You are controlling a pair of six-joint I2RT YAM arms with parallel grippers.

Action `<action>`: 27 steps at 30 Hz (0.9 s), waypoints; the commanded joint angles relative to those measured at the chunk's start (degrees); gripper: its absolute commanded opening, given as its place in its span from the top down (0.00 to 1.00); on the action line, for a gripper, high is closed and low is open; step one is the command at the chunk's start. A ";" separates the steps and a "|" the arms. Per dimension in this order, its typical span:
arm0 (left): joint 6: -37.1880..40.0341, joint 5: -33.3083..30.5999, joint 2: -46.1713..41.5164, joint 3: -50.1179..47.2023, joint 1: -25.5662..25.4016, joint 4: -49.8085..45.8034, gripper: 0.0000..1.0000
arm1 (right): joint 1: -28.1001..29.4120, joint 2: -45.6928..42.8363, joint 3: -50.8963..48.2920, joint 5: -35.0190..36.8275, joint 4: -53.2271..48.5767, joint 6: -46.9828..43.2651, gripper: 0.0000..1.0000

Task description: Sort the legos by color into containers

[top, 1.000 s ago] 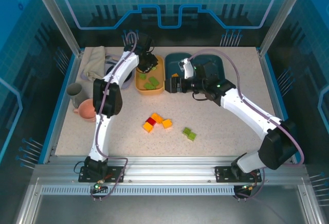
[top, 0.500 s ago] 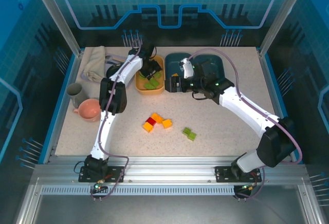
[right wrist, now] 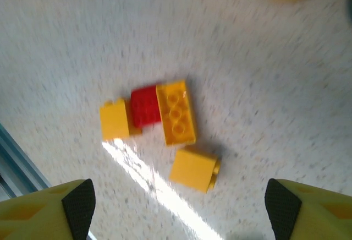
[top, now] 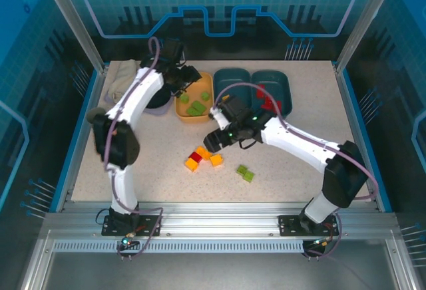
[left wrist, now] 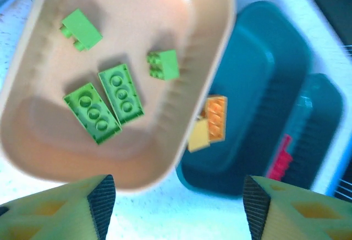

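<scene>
Left wrist view: the left gripper (left wrist: 179, 193) is held spread over green legos (left wrist: 121, 94) in the orange-yellow tub (left wrist: 137, 14), the right gripper (right wrist: 180, 198) likewise spread over loose legos (right wrist: 176, 113) on the table (right wrist: 275, 86).

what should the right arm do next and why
Probably lower the open right gripper onto the lone yellow brick. It lies apart from the cluster around the red brick and sits nearly between the fingers, and the gripper holds nothing yet.
</scene>
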 commanded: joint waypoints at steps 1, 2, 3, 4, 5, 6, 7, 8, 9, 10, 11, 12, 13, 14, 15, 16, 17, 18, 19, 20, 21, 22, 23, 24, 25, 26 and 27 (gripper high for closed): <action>1.86 -0.88 -12.85 -14.61 -0.80 2.13 0.29 | 2.76 4.47 1.38 2.58 -7.06 0.34 0.11; 1.90 -0.72 -17.55 -20.46 -1.04 2.89 0.27 | 3.37 5.91 1.70 2.02 -7.35 0.90 0.11; 2.11 -0.72 -21.24 -23.99 -1.23 2.99 0.26 | 3.80 7.11 2.13 2.02 -7.81 1.47 0.11; 2.14 -0.92 -25.70 -28.38 -1.39 2.88 0.24 | 4.38 8.66 2.70 2.24 -8.47 2.15 0.11; 1.95 -0.46 -29.76 -31.93 -1.59 2.78 0.22 | 4.78 10.02 3.19 2.20 -8.96 2.83 0.11; 1.79 0.08 -33.07 -35.06 -1.74 2.74 0.21 | 5.20 11.13 3.54 2.45 -9.29 3.50 0.11; 1.53 0.61 -36.42 -38.06 -1.87 2.57 0.20 | 5.62 12.22 3.74 2.63 -9.35 4.05 0.11; 1.22 1.09 -39.92 -40.79 -2.09 2.19 0.20 | 5.86 13.14 3.91 2.85 -9.35 4.44 0.12; 1.00 1.58 -42.19 -42.71 -2.30 1.77 0.19 | 6.09 14.03 3.97 3.34 -9.33 4.89 0.13; 0.68 2.30 -44.85 -44.91 -2.55 1.56 0.19 | 6.15 14.73 4.03 3.97 -9.27 5.45 0.13; 0.34 3.10 -47.30 -47.01 -2.81 1.42 0.19 | 6.08 15.57 4.11 4.56 -9.11 6.01 0.14; 0.04 3.60 -49.05 -48.42 -3.07 1.38 0.19 | 6.07 16.28 4.26 5.11 -9.01 6.26 0.15; -0.33 4.11 -50.85 -49.94 -3.47 1.38 0.19 | 6.08 16.95 4.54 5.92 -8.91 6.65 0.15; -0.63 4.44 -52.09 -50.86 -3.82 1.38 0.19 | 6.01 17.72 4.98 6.30 -8.80 6.92 0.16; -1.05 4.60 -53.35 -51.64 -4.21 1.31 0.19 | 5.94 18.40 5.39 6.33 -8.57 7.12 0.17; -1.53 4.73 -54.40 -52.29 -4.57 1.29 0.19 | 5.96 19.14 5.87 6.41 -8.10 7.34 0.18; -1.80 4.86 -55.13 -52.89 -4.93 1.29 0.19 | 5.98 19.91 6.42 6.53 -7.79 7.52 0.19; -2.12 4.83 -55.58 -53.23 -5.25 1.29 0.19 | 5.93 20.57 7.00 6.65 -7.69 7.71 0.20; -2.27 4.74 -56.04 -53.36 -5.68 1.29 0.19 | 5.91 21.58 7.77 7.01 -7.83 7.94 0.21; -2.40 4.63 -56.26 -53.47 -6.05 1.29 0.19 | 5.90 22.38 8.33 7.39 -7.99 8.05 0.23; -2.45 4.65 -56.30 -53.47 -6.37 1.37 0.19 | 5.89 22.99 8.86 7.68 -8.17 8.20 0.26; -2.49 4.61 -56.41 -53.37 -6.73 1.47 0.19 | 5.89 23.54 9.25 8.15 -8.38 8.53 0.29; -2.36 4.74 -56.45 -53.24 -7.11 1.63 0.19 | 5.81 23.88 9.52 8.47 -8.47 8.81 0.33; -2.33 4.90 -56.54 -53.17 -7.40 1.87 0.19 | 5.81 23.98 9.49 8.45 -8.47 8.93 0.36; -2.18 5.16 -56.67 -53.08 -7.67 2.10 0.19 | 5.83 23.97 9.63 8.75 -8.67 9.23 0.41; -2.10 5.39 -56.72 -52.97 -7.96 2.21 0.19 | 5.81 23.62 9.36 8.93 -8.78 9.55 0.46; -1.99 5.52 -56.84 -52.99 -8.15 2.25 0.19 | 5.81 23.19 9.03 8.90 -8.60 9.70 0.49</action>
